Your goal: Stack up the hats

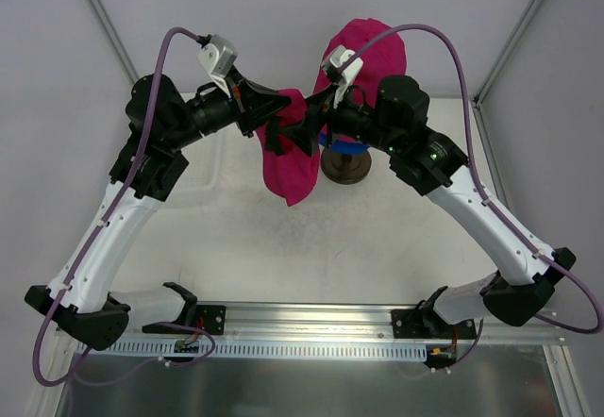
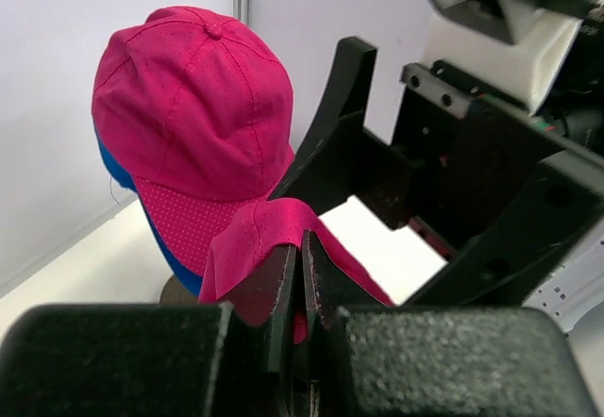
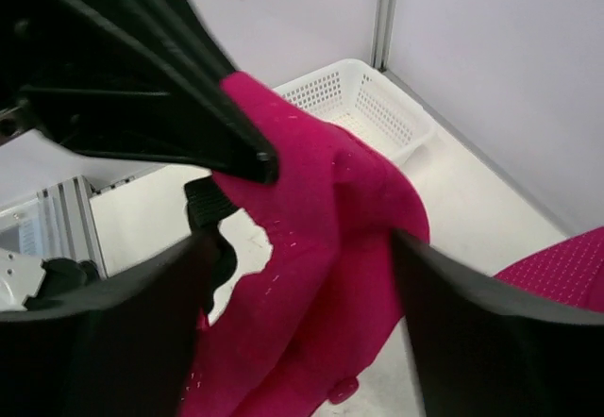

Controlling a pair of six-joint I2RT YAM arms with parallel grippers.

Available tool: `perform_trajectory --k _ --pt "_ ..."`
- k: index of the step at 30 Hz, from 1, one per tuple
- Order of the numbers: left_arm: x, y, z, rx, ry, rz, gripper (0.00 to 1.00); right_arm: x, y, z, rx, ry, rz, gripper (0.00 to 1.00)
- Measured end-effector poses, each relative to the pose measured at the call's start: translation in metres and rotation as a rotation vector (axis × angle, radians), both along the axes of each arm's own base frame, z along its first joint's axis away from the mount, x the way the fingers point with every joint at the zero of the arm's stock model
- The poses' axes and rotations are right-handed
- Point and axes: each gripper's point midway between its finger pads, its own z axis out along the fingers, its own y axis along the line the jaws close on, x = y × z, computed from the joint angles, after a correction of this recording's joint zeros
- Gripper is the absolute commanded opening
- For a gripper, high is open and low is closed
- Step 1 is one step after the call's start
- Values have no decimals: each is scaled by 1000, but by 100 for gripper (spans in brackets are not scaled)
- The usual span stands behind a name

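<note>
A magenta pink hat point(image 1: 293, 167) hangs limp in the air, and my left gripper point(image 1: 286, 106) is shut on its upper edge point(image 2: 274, 233). My right gripper point(image 1: 300, 136) faces it from the right, open. Its two fingers point(image 3: 491, 341) straddle the hanging pink hat point(image 3: 321, 275) at mid-height. Just behind, a second pink hat point(image 1: 363, 54) sits on a royal blue hat point(image 2: 115, 170), both on a rounded form. That form stands on a dark stand point(image 1: 344, 167). In the left wrist view this stacked pink hat point(image 2: 198, 106) is upright, to the left of the held one.
A white perforated basket point(image 3: 363, 106) sits on the table by the far corner post, to the left of the hanging hat. Pale enclosure walls close the back and both sides. Both arms meet at the table's far middle, next to the stand.
</note>
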Motion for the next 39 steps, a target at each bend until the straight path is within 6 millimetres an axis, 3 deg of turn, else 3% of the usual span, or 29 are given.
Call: perform_trajectory --k 2,3,6,9,12,13,14,17,19,21,27,32,39 --pt "-1 -1 0 0 0 -3 3 7 1 -6 -20 -4 -22 51" --pt "-1 -1 0 0 1 -2 4 10 1 -8 -27 -8 -32 29" --pt "-3 0 -1 4 1 -1 21 16 0 -11 -42 -21 -56 6" --pt "-10 7 -5 7 -2 15 35 17 -1 -9 -45 -37 -61 0" --pt "-22 22 -4 12 -42 61 60 14 0 -3 -40 -55 -43 0" --pt "-24 31 -2 10 -56 97 67 13 1 1 -30 -65 -33 0" --pt "-26 42 3 6 -77 138 80 10 2 5 -19 -74 -16 0" --pt "-23 90 19 -8 -124 316 93 2 4 20 14 -97 28 0" --pt "-20 129 28 -7 -163 454 94 -7 4 32 46 -114 60 0" --pt "-28 150 28 10 -200 514 93 -16 3 45 79 -130 91 0" --pt "-76 127 -34 123 -210 304 92 -48 -5 83 175 -181 189 0" --pt "-77 115 -79 184 -130 191 90 -70 -12 106 230 -199 253 0" --pt "-83 104 -89 178 -84 95 89 -87 -17 120 287 -182 309 0"
